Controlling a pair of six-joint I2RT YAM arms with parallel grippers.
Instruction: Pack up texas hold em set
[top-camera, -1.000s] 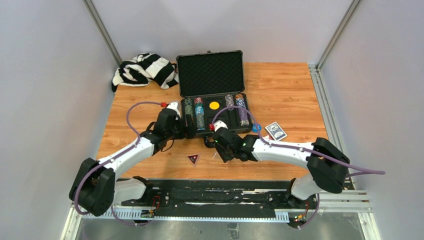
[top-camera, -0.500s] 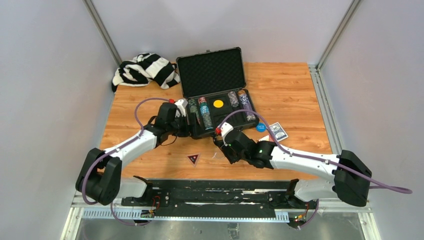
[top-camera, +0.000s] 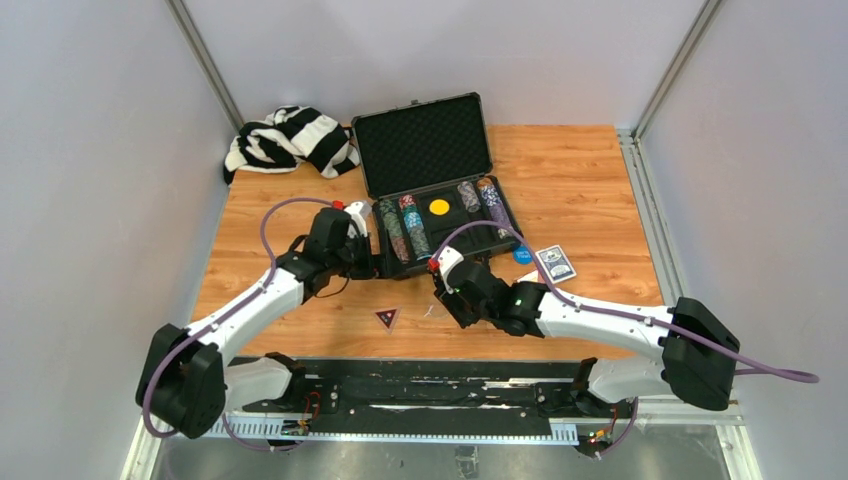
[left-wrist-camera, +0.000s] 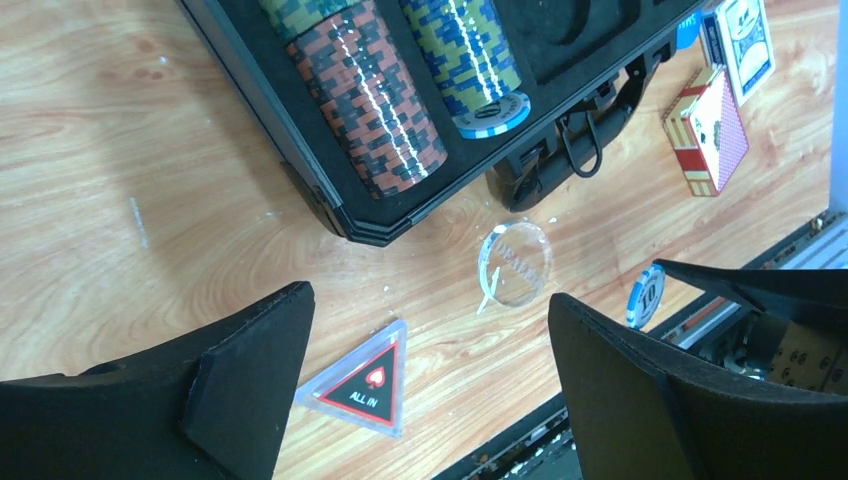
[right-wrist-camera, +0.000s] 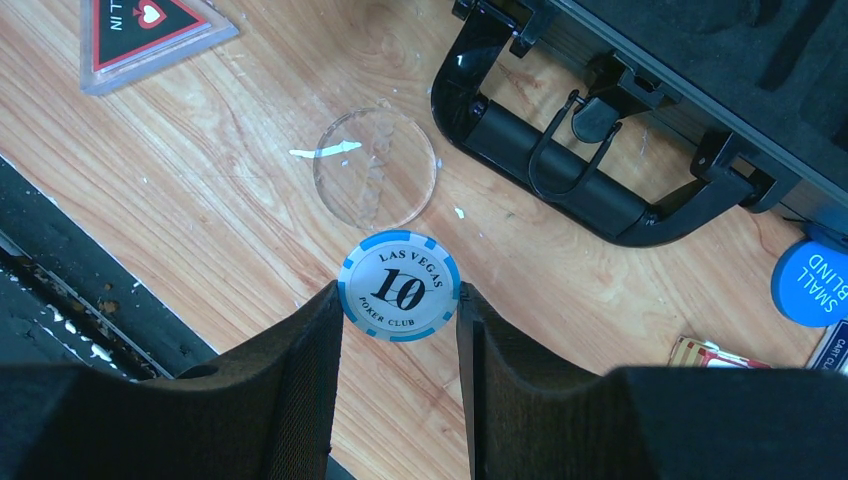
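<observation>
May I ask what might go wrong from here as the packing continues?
The blue-and-white poker chip is pinched only at its rim by the right gripper; it might twist free and roll. The open left gripper hovers near the black hard case and might nudge it. The clear round disc looks easy to miss.

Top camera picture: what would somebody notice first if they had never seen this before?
Probably the open black case at the back middle of the wooden table, with colourful chip stacks lined up in its tray. Next, the right gripper pinching a blue-and-white 10 chip near the case's front edge. The striped cloth in the far left corner also stands out.
</observation>
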